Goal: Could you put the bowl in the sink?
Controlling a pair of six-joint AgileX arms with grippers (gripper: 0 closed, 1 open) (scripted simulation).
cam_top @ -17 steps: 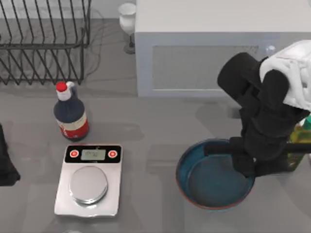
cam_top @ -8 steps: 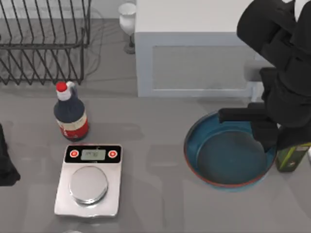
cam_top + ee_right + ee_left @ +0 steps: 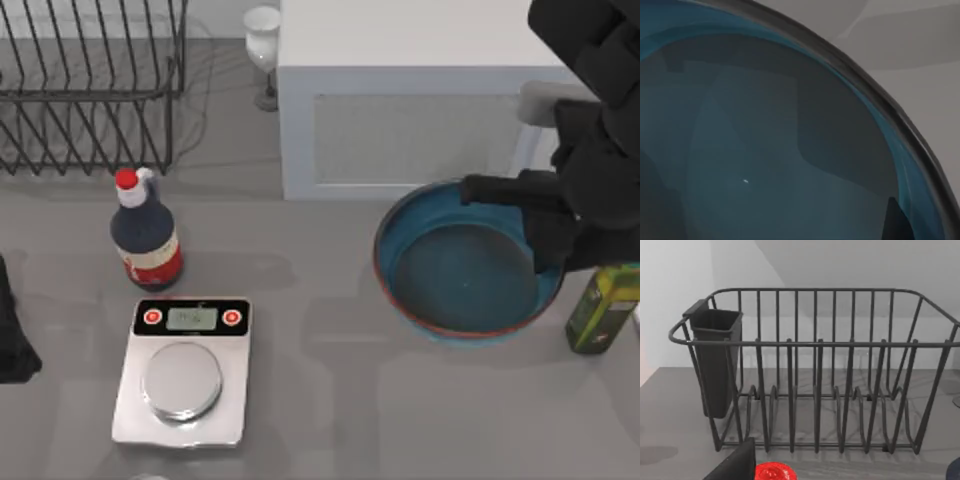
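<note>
The wide round teal-blue glazed bowl with a reddish-brown rim (image 3: 462, 268) sits toward the right of the grey counter (image 3: 330, 400), its far edge close against the front of the white boxy unit (image 3: 410, 130). It looks carried rather than resting, though the top view does not settle that. The right arm's black pincer (image 3: 548, 232) is pinching the bowl at its right rim, one finger inside the wall. The right wrist view looks across the glazed inside (image 3: 765, 150).

Risks, as I judge them: a grip on one side of a broad, shallow bowl leaves most of its weight hanging off to the left, so it could tilt or slip out if the arm swings fast. The tall olive-green oil bottle with a yellow label (image 3: 600, 308) stands just beside the bowl's right edge, below the pincer, and could be knocked over. The bowl's far rim could catch the white unit's front.

Against the earlier top views, the bowl has travelled up and to the right across the counter, from near the front edge to close by the white unit, and the arm has gone with it. The oil bottle, earlier largely covered by the arm, is now exposed.

The left arm (image 3: 15, 335) is parked at the counter's left edge, facing the black wire dish rack (image 3: 815, 370); I cannot tell its pincer's state
</note>
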